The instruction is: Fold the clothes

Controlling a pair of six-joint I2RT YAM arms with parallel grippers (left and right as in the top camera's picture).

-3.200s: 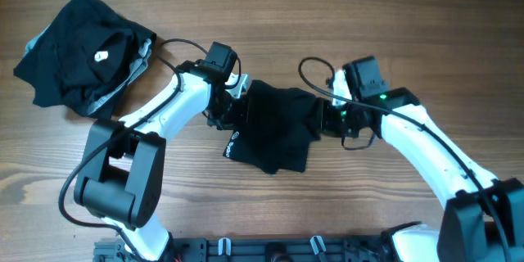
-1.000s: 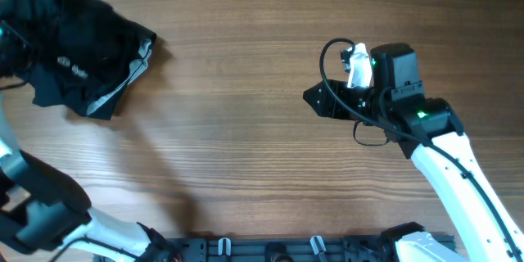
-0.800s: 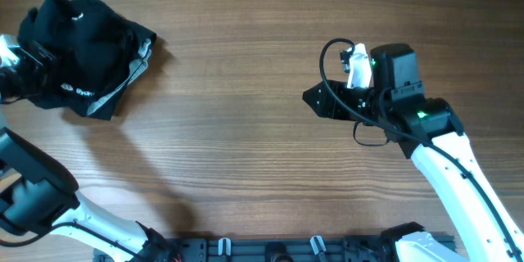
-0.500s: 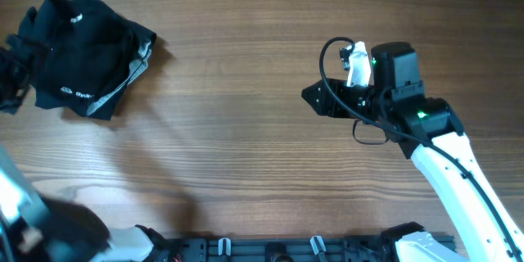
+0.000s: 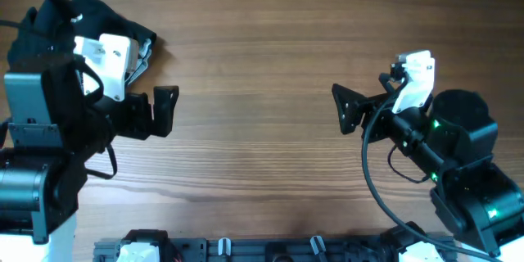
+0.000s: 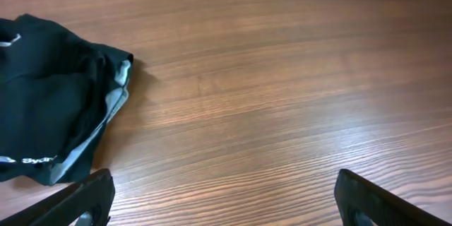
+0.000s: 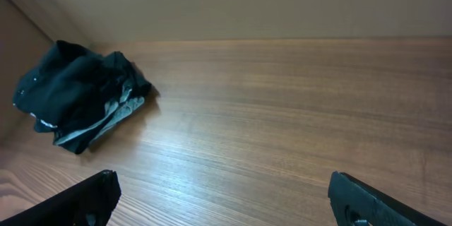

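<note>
While the left end effector [image 6: 224, 195] gapes, clothes [image 6: 53, 123] lie seemingly well clear.

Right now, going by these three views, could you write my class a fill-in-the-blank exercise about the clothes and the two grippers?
1. The black clothes lie bunched on a ___ table.
2. The left gripper and right gripper are both ___, holding nothing.
3. The pile lies on the robot's ___ side.
4. Its visible trim is ___.
Missing words: wooden; open; left; grey.

black clothes [image 6: 53, 131] heaped, wooden table [image 6: 282, 113]
</note>
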